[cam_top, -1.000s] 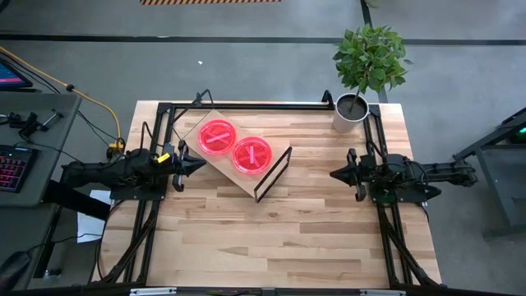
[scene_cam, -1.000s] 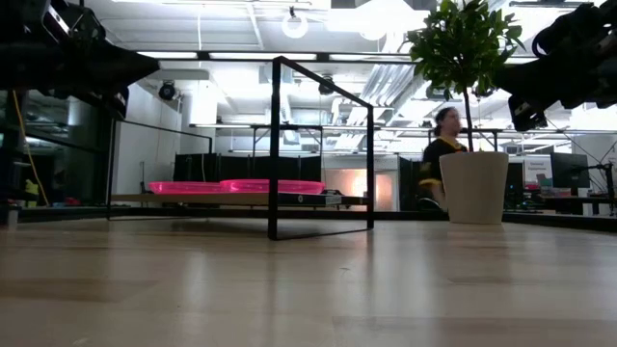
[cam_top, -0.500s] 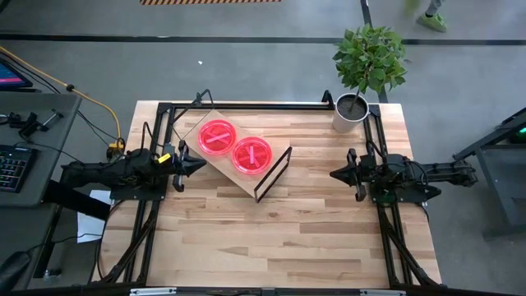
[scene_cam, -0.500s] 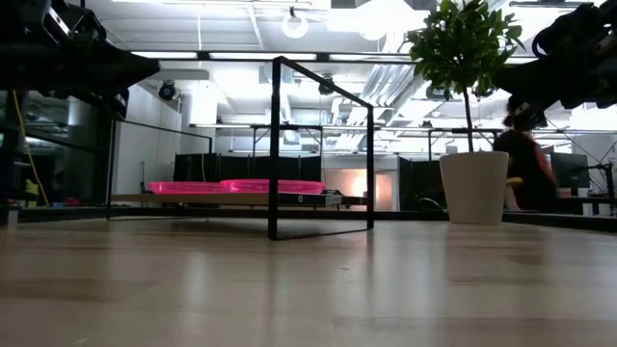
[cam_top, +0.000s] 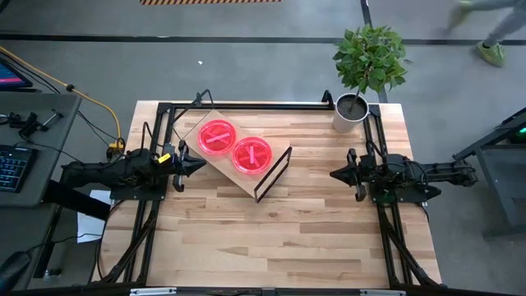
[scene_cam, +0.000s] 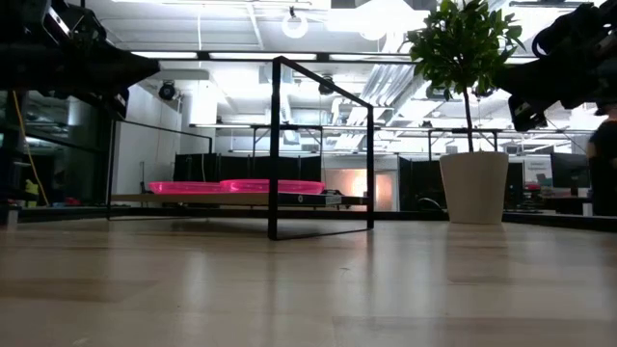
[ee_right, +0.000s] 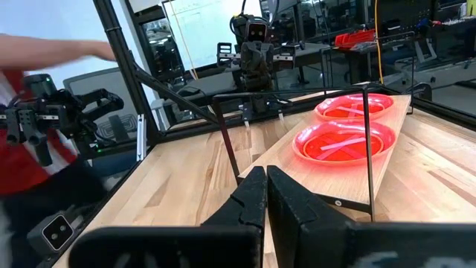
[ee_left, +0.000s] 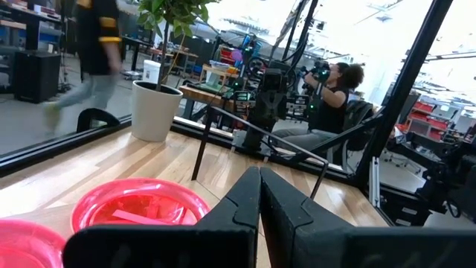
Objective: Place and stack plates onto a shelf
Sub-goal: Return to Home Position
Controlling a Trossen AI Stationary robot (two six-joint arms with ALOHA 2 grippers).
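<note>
The near half of the wooden surface [cam_top: 288,238] carries nothing but its own grain. Midway back the two arms reach in from opposite sides, and the low view shows both raised clear of the wood. The left end effector [cam_top: 200,163] holds nothing, its fingers pressed together to a point, with the tip just beside the left end of the shelf [cam_top: 226,164]. The right end effector [cam_top: 333,173] is likewise pinched narrow and empty, and it sits well apart from the shelf's other end. The shelf lies at a slant between them. The plates are on its board in two piles just beside each other, a left pile [cam_top: 217,136] and a right pile [cam_top: 251,154]. Each pile looks to be more than one plate thick, though the layers cannot be counted. An upright black frame hoop [cam_top: 274,173] at the shelf's right end stands between the right end effector and the plates, and its bars cross in front of them in the right wrist view. At the far right corner of the surface is a potted plant [cam_top: 351,108] in a white pot. Beyond the surface, a person's foot [cam_top: 493,51] shows on the grey floor, and another person [ee_left: 335,89] sits among equipment.
</note>
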